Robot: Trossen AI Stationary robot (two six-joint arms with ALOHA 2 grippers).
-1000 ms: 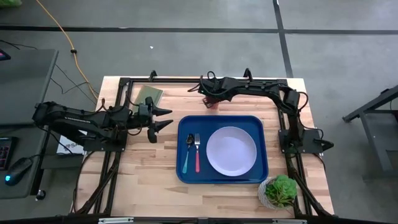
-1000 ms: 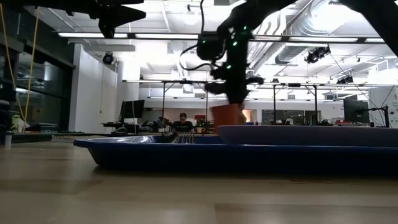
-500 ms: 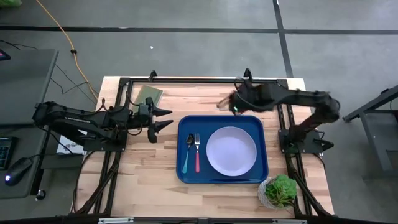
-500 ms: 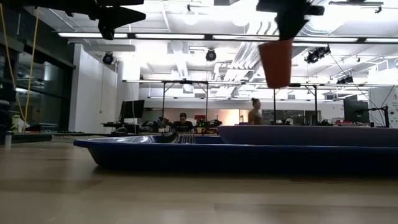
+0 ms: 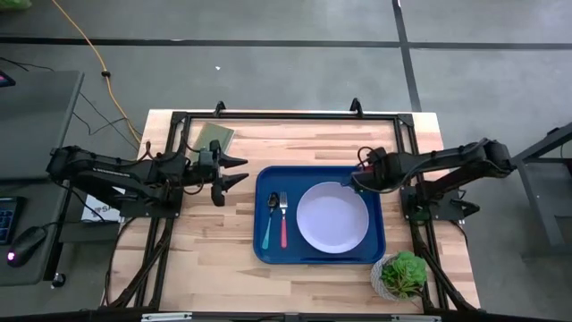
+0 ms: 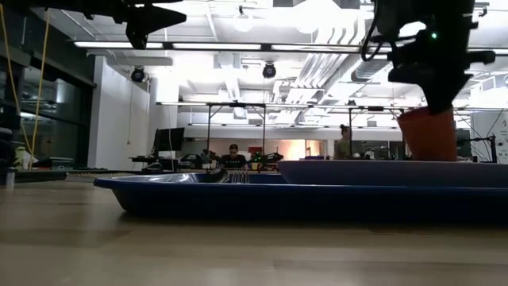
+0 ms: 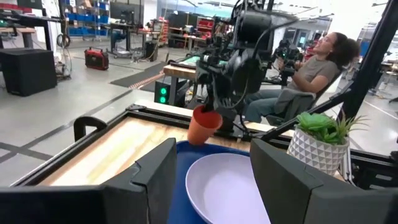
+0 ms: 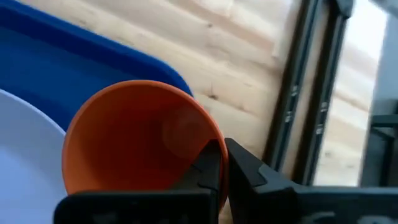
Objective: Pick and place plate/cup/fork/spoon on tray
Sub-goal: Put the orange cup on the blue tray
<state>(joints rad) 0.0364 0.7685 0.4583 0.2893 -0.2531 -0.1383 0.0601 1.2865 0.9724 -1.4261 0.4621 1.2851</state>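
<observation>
The cup point(image 8: 134, 140) is clamped by its rim in the right gripper point(image 8: 224, 163), whose two fingers pinch the wall on the cup's right side; it hangs over the far right corner of the tray point(image 5: 268, 250), just beside the far right edge of the plate point(image 5: 332, 217), mouth up and slightly tilted. In the low view the cup point(image 6: 427, 135) shows above the tray rim, its base not visibly resting on anything. The right arm reaches leftward from its base at the table's right edge, elbow raised, wrist angled down toward the tray corner. The left gripper point(image 5: 234, 171) hovers with its fingers spread and empty, left of the tray's far left corner, the left arm extended high across the table's left side. The tray lies on a light wooden table point(image 5: 197, 259) within a black frame. The fork point(image 5: 284, 219) and spoon point(image 5: 269, 220) lie side by side in the tray's left part, long axes running near to far, handles toward the near side. A potted plant point(image 5: 401, 275) stands at the near right corner of the table. A seated person point(image 7: 311, 71) shows in the room beyond.
</observation>
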